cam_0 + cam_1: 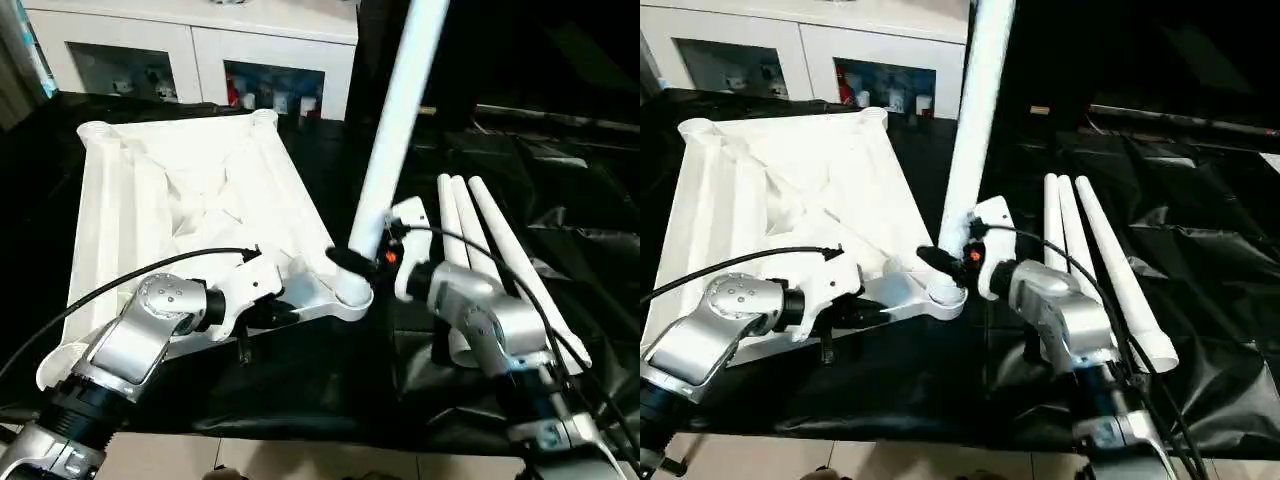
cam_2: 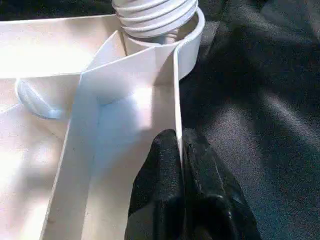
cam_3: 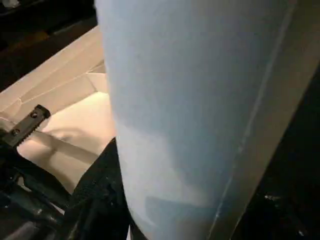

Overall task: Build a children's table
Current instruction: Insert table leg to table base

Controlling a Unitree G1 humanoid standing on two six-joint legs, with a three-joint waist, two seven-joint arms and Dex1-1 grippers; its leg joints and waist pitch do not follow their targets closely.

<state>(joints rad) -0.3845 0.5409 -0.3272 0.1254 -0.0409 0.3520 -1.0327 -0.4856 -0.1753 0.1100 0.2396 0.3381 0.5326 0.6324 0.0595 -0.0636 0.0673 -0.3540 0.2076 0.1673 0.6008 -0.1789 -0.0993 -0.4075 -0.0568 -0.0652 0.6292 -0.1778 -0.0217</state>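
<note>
Tabletop (image 1: 190,190) lies ribs-up, left gripper (image 2: 181,150) pinching its near rim while the right gripper (image 1: 385,255), clamped on a leg (image 1: 395,130), stands it in the near-right socket (image 1: 350,292); next, I judge, twist it home.

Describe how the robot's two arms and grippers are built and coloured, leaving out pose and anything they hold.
Both forearms are silver metal with rounded joint housings dotted with small screws, ending in black ribbed collars near the body. A thin black cable loops over each arm. The left gripper has two black fingers on a white wrist mount. The right gripper has black fingers, a white mount and a small orange-red light.
</note>
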